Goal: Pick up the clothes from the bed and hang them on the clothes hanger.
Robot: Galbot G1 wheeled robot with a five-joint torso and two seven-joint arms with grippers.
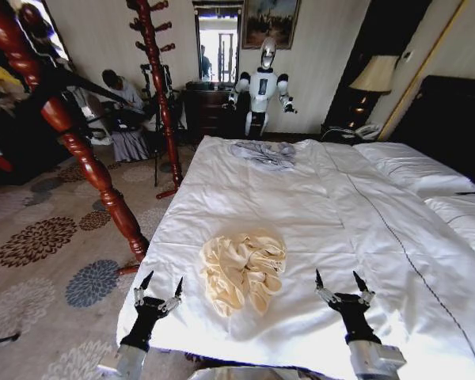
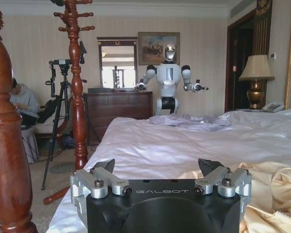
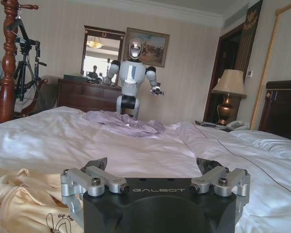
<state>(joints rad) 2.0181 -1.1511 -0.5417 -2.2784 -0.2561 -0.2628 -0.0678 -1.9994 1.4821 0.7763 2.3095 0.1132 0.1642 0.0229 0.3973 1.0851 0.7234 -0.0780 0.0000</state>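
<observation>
The crumpled pale cream-yellow thin-fabric garment (image 1: 244, 269) lies on the white-duvet bed (image 1: 301, 198) near its foot edge, between the left gripper (image 1: 160, 285) at 9 o'clock and the right gripper (image 1: 342, 279) at 3 o'clock, both with jaws spread, touching nothing.

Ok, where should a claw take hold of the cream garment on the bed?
Probably the raised bunched folds at the middle of the cream garment, coming from above. It lies crumpled on the bed between the open left claw and open right claw, so ridges offer a pinch.
</observation>
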